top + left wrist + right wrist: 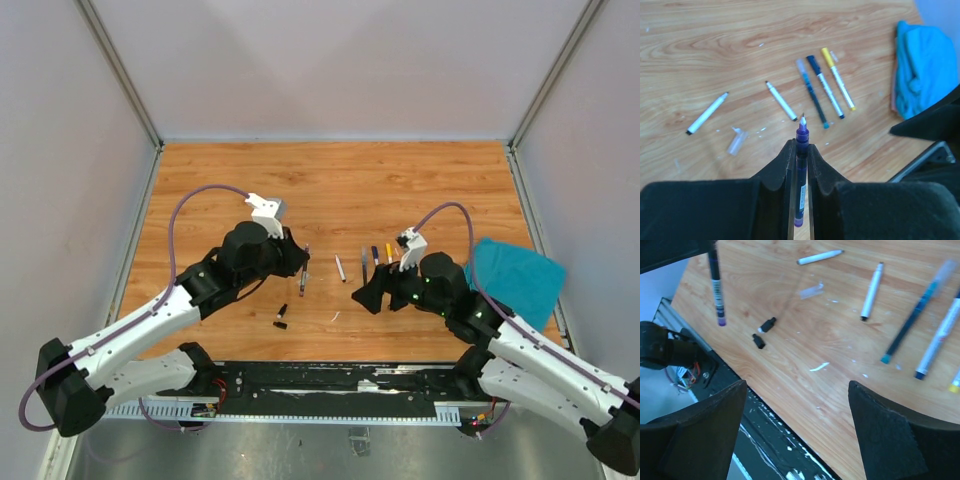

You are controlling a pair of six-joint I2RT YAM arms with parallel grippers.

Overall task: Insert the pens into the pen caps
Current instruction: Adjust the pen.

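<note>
My left gripper (801,145) is shut on a purple pen (801,170), tip pointing forward, held above the table; in the top view this gripper (302,265) is left of centre. The held pen also shows in the right wrist view (716,285). Two white pens (781,101) (707,113), a teal pen (812,95), a dark-and-white pen (826,87) and a yellow pen (838,79) lie on the wood. Two black pen caps (769,325) (759,341) lie near the front edge (281,317). My right gripper (797,390) is open and empty above the table.
A teal cloth (515,280) lies at the right edge, also in the left wrist view (925,65). A clear cap (737,140) lies near the left white pen. A white scrap (819,367) lies near the front. The black front rail (330,385) borders the table.
</note>
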